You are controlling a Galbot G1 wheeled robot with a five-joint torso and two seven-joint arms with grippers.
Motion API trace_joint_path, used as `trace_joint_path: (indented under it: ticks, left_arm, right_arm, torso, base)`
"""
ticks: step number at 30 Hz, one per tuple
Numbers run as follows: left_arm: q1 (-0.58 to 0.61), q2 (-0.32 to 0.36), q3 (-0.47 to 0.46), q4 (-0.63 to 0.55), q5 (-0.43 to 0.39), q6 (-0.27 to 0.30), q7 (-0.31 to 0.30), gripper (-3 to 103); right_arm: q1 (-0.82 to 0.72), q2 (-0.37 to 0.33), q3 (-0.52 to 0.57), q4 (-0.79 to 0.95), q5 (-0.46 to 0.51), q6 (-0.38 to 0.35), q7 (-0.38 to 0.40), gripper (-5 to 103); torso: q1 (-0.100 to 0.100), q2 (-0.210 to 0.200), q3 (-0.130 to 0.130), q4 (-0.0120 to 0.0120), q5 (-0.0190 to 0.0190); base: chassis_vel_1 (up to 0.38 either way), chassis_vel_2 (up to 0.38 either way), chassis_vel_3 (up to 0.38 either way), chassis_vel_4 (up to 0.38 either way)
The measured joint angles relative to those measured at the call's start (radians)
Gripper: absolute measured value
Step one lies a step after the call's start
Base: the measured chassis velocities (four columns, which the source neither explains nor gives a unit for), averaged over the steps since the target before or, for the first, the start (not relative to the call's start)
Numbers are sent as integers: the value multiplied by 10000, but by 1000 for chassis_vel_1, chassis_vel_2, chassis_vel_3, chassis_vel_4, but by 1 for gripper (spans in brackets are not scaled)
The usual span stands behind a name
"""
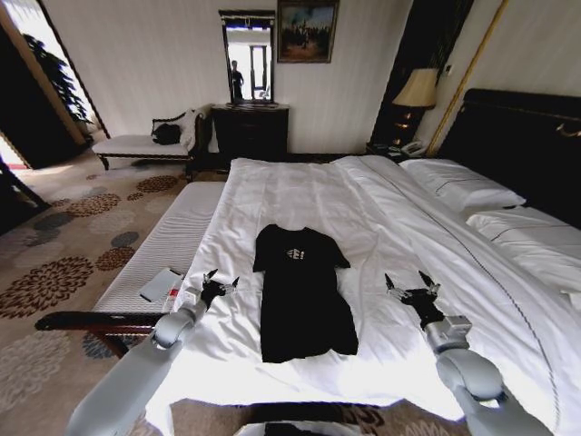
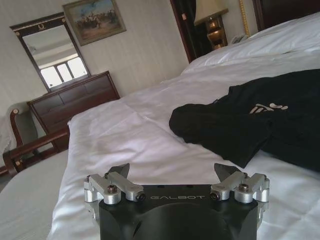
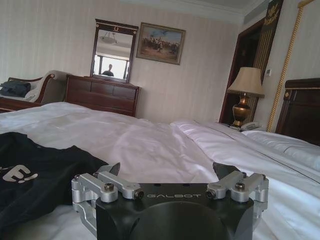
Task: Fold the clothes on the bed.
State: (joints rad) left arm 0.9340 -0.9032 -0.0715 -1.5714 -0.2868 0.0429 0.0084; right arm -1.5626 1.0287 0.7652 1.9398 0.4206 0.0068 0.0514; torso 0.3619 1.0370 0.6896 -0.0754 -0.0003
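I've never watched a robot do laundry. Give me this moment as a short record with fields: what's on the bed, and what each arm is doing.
Garment: black T-shirt with white lettering, lying flat, sleeves spread
Surface: bed with white sheets, pillows by the dark headboard
Left gripper: open, over the sheet beside the shirt's left edge, holding nothing
Right gripper: open, over the sheet to the shirt's right, clear of it, holding nothing
Folding: not yet begun
Nearby: grey flat slab on the bench beside the bed

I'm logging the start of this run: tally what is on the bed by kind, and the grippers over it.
Black T-shirt: 1
White pillows: 2
Open grippers over the bed: 2, the left gripper and the right gripper, one on each side of the shirt
Total: 5
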Motion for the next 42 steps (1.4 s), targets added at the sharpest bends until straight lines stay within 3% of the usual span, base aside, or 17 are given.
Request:
trace_joint_path:
  ticks: [3,8,13,20,29,31,38,40,42]
  left_arm:
    - [-458,-8,430,203,227,-163,0,93]
    - [-1174,98,1275,423,-61,-149,2,93]
    - [-1715,234,2206,478,-541,115,0,92]
    - [-2061,232,2919,720,-600,228,-2,91]
    - [-2870,-500,3636,1628,-610,158,-7,86]
    - [-3032,-687,3761,1890,-634,151,-8,81]
    - [-3439,-811,4028,2420,-753,198,-11,49]
    - [-3497,-813,4039,2478,-777,198,-12,49]
    - [-3642,-870,4050,2658,-831,197,-15,39]
  right_arm:
    - [72,70,-73,-133,12,-10,14,100]
    - [244,87,-128,-310,86,-47,47,100]
    - [440,14,-140,-455,272,-180,130,100]
    - [582,-28,-159,-592,386,-231,185,100]
    - [686,-46,-209,-704,531,-287,237,100]
    - [687,-45,-205,-728,554,-288,243,100]
    - [726,-156,-94,-757,732,-327,280,100]
    - [742,-160,-94,-765,745,-331,289,100]
    - [775,-159,-117,-771,773,-344,317,100]
  torso:
    - [0,1,0,-5,6]
    - [0,0,0,-3,5]
    - [0,0,0,0,3]
    - [0,0,0,0,5]
    - [0,0,-1,-5,3]
    - [0,0,-1,-5,4]
    - [-3,0,-1,-1,3]
    - [-2,1,-1,-1,3]
    - [-2,0,-1,-1,4]
  base:
    - [0,0,0,0]
    - [0,0,0,0]
    - [0,0,0,0]
    - [0,0,0,0]
    - [0,0,0,0]
    - [0,0,0,0]
    - [0,0,0,0]
    - [0,0,0,0]
    - [0,0,0,0]
